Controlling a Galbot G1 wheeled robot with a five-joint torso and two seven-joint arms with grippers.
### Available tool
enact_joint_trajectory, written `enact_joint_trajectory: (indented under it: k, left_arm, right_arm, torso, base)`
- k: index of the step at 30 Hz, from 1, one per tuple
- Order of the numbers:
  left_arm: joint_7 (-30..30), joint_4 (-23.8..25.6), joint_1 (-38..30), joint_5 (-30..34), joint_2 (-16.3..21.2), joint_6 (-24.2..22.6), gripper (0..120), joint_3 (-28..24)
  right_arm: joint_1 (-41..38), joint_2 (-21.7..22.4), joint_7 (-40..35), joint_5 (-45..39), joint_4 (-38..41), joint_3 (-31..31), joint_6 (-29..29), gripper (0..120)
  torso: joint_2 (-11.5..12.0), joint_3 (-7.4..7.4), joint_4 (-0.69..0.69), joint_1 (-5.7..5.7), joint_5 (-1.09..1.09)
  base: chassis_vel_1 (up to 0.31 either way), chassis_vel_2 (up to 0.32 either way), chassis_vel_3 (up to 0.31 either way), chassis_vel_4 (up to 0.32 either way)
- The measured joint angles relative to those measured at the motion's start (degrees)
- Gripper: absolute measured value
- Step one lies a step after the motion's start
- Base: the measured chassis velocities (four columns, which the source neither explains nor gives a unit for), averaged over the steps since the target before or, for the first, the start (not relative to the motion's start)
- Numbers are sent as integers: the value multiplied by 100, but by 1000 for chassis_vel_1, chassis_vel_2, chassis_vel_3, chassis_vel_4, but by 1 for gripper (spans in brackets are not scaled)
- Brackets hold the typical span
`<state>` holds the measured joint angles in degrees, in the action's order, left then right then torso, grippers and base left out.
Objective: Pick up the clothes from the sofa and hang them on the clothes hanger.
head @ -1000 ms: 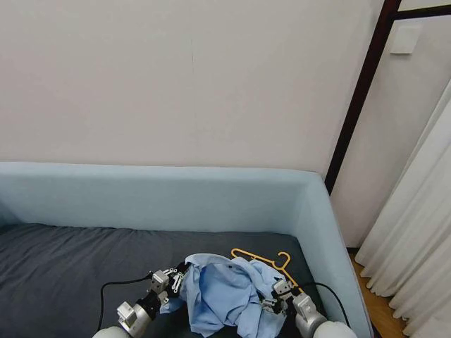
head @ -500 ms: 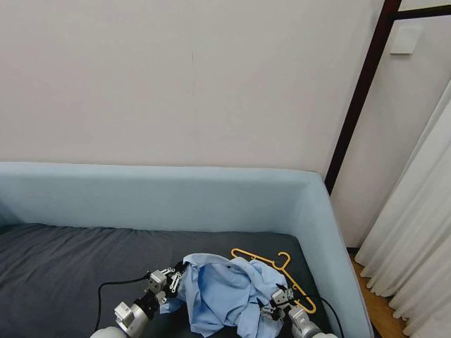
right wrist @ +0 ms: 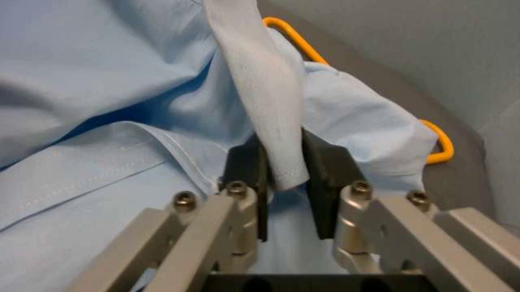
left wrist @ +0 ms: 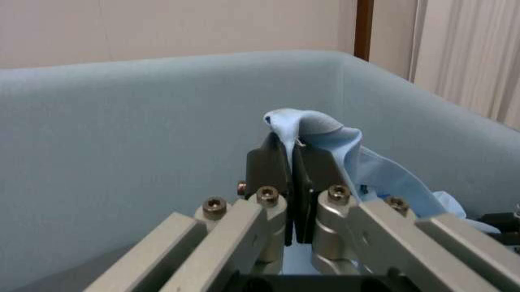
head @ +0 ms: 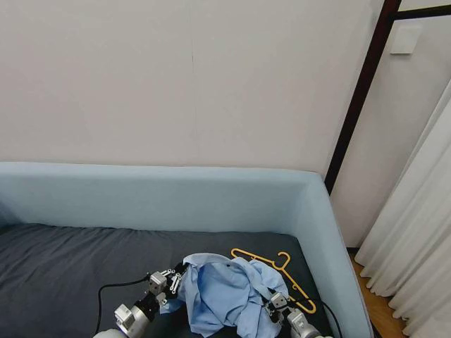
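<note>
Light blue shirt [head: 227,294] held at the left side only, low over the sofa seat.

The shirt sits bunched at the right end of the dark grey seat cushion [head: 63,262], near the sofa's [head: 176,201] pale blue corner. Its far edge lies over an orange hanger [right wrist: 293,38], which rests flat on the cushion with its hook toward the sofa arm. Left end effector [left wrist: 291,170] – fingers closed tight on a raised fold at the shirt's left edge, as the left wrist view confirms. Right end effector [right wrist: 283,175] – fingers still closing around a hanging strip of the same fabric at the shirt's right side, just beside the hanger.
</note>
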<state>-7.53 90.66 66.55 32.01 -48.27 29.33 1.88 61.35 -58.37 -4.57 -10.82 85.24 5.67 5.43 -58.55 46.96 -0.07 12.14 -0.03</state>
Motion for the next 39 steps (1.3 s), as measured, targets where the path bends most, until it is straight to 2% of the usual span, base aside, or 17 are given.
enact_joint_trajectory:
  k: [2,4,12,17,19,20,22,25,26,30,33,39]
  left_arm:
    - [-1,0,18,-6,-1,6,0,4]
    - [-8,-2,36,-28,-15,14,0,4]
    - [-11,37,110,-104,-40,28,0,45]
    - [133,369,112,-108,93,1,0,151]
    - [257,633,30,-48,226,-74,0,175]
    - [352,856,-79,43,370,-153,0,190]
    - [417,989,-164,121,463,-220,0,196]
    - [688,1412,-684,472,809,-521,0,162]
    - [688,1412,-684,472,809,-521,0,162]
    - [827,1556,-1739,867,1147,-799,0,-250]
    - [827,1572,-1882,910,1214,-827,0,-319]
    - [780,1739,-1578,839,1265,-790,0,-242]
  right_arm:
    - [26,12,-13,74,41,-14,-20,4]
    - [66,27,-27,142,121,-43,-41,0]
    - [225,136,-48,266,395,-176,-93,0]
    - [348,461,-149,141,1035,-395,-36,0]
    - [335,733,-165,-67,1420,-471,90,0]
    - [253,1019,-180,-323,1801,-530,221,0]
    - [186,1162,-199,-470,1992,-566,286,0]
    - [-178,1738,-260,-1297,2656,-776,629,0]
    - [-178,1738,-260,-1297,2656,-776,629,0]
    - [-871,2311,-288,-2457,3081,-755,1095,0]
    - [-966,2394,-271,-2532,3101,-636,1157,0]
    - [-672,2261,-352,-2238,3181,-500,1148,0]
  torso:
    - [0,0,0,0,0]
    - [0,0,0,0,0]
    - [0,0,0,0,0]
    - [0,0,0,0,1]
    - [0,0,0,0,0]
    - [0,0,-1,0,0]
    - [0,0,-1,0,0]
    - [0,0,1,0,1]
    - [0,0,1,0,1]
    - [0,0,-2,0,0]
    - [0,1,-2,2,-1]
    - [0,1,1,1,0]
  base:
    - [0,0,0,0]
    - [0,0,0,0]
    - [0,0,0,0]
    - [0,0,0,0]
    - [0,0,0,0]
    - [0,0,0,0]
    - [0,0,0,0]
    - [0,0,0,0]
    - [0,0,0,0]
    - [0,0,0,0]
    - [0,0,0,0]
    - [0,0,0,0]
